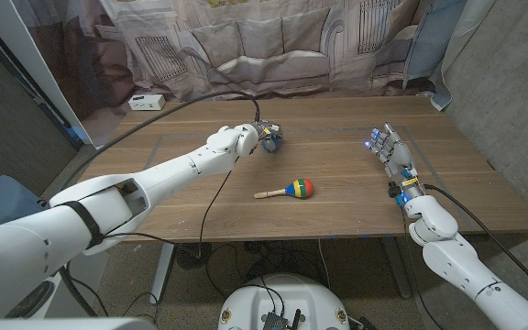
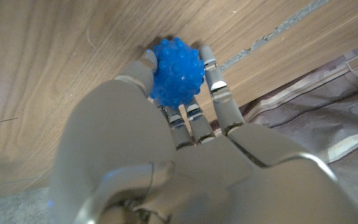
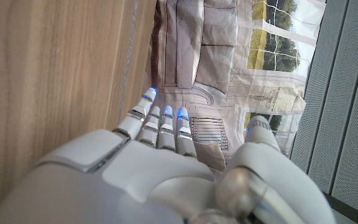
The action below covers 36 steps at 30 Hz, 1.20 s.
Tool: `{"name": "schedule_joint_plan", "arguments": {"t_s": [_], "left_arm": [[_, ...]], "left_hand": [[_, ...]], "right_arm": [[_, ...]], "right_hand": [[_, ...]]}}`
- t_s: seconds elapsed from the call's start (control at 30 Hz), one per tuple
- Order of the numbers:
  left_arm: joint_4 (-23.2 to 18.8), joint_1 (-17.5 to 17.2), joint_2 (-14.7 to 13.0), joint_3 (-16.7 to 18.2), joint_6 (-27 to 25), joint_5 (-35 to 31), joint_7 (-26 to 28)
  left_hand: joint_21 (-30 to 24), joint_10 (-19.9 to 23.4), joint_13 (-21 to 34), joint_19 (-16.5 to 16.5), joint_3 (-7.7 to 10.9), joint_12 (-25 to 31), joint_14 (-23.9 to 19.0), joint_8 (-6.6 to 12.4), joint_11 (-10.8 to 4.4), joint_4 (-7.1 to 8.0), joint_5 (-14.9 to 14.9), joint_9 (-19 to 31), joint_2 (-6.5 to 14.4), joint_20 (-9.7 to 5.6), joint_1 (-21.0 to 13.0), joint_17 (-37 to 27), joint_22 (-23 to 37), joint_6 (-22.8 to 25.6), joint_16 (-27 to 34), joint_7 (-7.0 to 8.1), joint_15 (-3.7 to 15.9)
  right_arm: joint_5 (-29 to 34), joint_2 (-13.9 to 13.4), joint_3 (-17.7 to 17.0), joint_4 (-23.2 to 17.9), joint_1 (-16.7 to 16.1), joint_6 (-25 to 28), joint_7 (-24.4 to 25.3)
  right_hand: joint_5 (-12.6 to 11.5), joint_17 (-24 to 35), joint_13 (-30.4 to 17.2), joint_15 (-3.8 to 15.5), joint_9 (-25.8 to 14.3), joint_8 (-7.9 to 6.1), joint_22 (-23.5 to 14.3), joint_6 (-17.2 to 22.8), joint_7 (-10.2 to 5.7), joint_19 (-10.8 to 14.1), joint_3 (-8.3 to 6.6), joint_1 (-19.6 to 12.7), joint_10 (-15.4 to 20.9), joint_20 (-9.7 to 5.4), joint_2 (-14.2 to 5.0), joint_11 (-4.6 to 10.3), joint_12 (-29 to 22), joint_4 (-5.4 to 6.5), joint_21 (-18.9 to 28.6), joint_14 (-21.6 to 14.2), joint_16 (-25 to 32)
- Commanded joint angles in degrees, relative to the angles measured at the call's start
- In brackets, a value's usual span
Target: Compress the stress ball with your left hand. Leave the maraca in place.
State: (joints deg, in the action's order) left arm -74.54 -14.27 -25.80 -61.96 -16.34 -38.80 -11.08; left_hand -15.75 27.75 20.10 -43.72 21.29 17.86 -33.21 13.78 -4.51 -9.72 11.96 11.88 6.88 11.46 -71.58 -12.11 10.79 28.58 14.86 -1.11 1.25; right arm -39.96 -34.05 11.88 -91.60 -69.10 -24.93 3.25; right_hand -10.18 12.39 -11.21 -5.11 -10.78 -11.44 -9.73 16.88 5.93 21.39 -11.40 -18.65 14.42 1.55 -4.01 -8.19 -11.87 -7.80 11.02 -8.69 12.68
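While left robot hand point(image 2: 185, 124) grips stress ball point(image 2: 177, 71), right robot hand point(image 1: 390, 152) open.

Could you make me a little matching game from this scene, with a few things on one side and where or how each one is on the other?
Things:
1. stress ball
2. maraca
3. right hand
4. white box

States:
A. lying alone near the middle of the table
B. held between the left hand's fingers
C. at the table's far left corner
D. holding nothing, fingers apart

Pairs: 1-B, 2-A, 3-D, 4-C
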Motion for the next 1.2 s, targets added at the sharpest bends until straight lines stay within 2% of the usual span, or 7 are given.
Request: {"name": "schedule_joint_plan", "arguments": {"t_s": [0.03, 0.33, 0.5, 0.63, 0.8, 1.2], "left_arm": [[-5.46, -1.39, -2.26, 1.42, -2.45, -0.96, -0.02], [-8.82, -2.45, -3.57, 2.48, -3.31, -2.06, -0.12], [-12.28, -3.38, -5.04, 3.49, -4.02, -3.30, 0.11], [-14.78, -4.04, -6.04, 4.32, -4.61, -4.31, -0.21], [-17.66, -4.95, -7.14, 5.15, -5.53, -6.05, -0.85], [-19.63, -5.86, -7.68, 6.64, -5.33, -8.19, -2.28]], "left_hand": [[0.02, 0.67, 0.17, -0.30, 0.34, 0.29, -0.29, 0.29, -0.21, 0.32, 0.24, 0.19, 0.24, -0.03, -0.17, -0.13, 0.30, 0.45, -0.09, -0.06, -0.19], [0.09, 0.84, 0.34, -0.14, 0.52, 0.30, -0.31, 0.26, -0.29, 0.43, 0.28, 0.22, 0.37, -0.10, -0.15, -0.09, 0.29, 0.60, -0.28, -0.14, -0.27], [0.18, 0.87, 0.45, 0.08, 0.56, 0.27, -0.23, 0.22, 0.05, 0.43, 0.28, 0.24, 0.33, -0.16, -0.15, -0.09, 0.28, 0.67, -0.40, -0.08, -0.25], [0.26, 0.69, 0.55, 0.27, 0.51, 0.15, -0.16, 0.13, -0.42, 0.58, 0.26, 0.26, 0.31, -0.26, 0.05, -0.12, 0.27, 0.60, -0.50, 0.04, -0.22], [0.40, 0.67, 0.66, 0.59, 0.52, 0.10, 0.09, 0.08, 0.07, 0.64, 0.26, 0.27, 0.30, -0.26, 0.15, -0.12, 0.26, 0.61, -0.68, 0.05, -0.18], [0.50, 0.45, 0.91, 0.80, 0.48, -0.12, 0.28, -0.11, -0.33, 0.54, 0.27, 0.30, 0.15, -0.41, 0.14, -0.20, 0.26, 0.50, -0.85, 0.25, 0.07]], "right_arm": [[-0.23, 0.26, -0.19, 0.15, -0.15, -0.76, -0.26], [-0.04, 0.50, -0.18, 0.70, -0.19, -1.53, -0.52], [0.05, 0.60, -0.23, 0.72, -0.27, -1.82, -0.47], [-0.12, 0.67, -0.27, 0.63, -0.31, -1.81, -0.45], [-0.09, 0.81, -0.22, 0.79, -0.23, -1.97, -0.50], [-0.24, 1.13, 0.07, 1.65, 0.41, -2.24, -1.07]], "right_hand": [[0.09, 0.11, -0.15, -0.04, -0.16, 0.07, -0.18, 0.20, -0.03, -0.02, 0.04, -0.74, 0.36, 0.27, 0.01, -0.01, 0.17, -0.04, 0.14, -0.65, -0.16], [0.08, 0.12, -0.15, -0.09, -0.16, 0.07, -0.18, 0.23, -0.04, -0.05, 0.05, -0.75, 0.36, 0.32, -0.01, -0.05, 0.18, -0.03, 0.14, -0.65, -0.17], [0.09, 0.12, -0.15, -0.08, -0.16, 0.09, -0.18, 0.18, -0.06, -0.03, 0.07, -0.74, 0.38, 0.31, 0.00, -0.02, 0.18, -0.02, 0.15, -0.65, -0.18], [0.09, 0.12, -0.15, -0.09, -0.17, 0.10, -0.18, 0.18, -0.04, -0.02, 0.08, -0.73, 0.40, 0.33, 0.01, 0.00, 0.18, -0.02, 0.15, -0.69, -0.17], [0.09, 0.13, -0.15, -0.17, -0.17, 0.11, -0.19, 0.17, -0.02, -0.02, 0.09, -0.73, 0.42, 0.36, 0.01, 0.01, 0.17, -0.01, 0.15, -0.69, -0.18], [0.09, 0.14, -0.16, -0.08, -0.17, 0.10, -0.19, 0.21, 0.04, 0.00, 0.12, -0.72, 0.43, 0.32, 0.00, 0.01, 0.19, 0.01, 0.16, -0.71, -0.18]]}}
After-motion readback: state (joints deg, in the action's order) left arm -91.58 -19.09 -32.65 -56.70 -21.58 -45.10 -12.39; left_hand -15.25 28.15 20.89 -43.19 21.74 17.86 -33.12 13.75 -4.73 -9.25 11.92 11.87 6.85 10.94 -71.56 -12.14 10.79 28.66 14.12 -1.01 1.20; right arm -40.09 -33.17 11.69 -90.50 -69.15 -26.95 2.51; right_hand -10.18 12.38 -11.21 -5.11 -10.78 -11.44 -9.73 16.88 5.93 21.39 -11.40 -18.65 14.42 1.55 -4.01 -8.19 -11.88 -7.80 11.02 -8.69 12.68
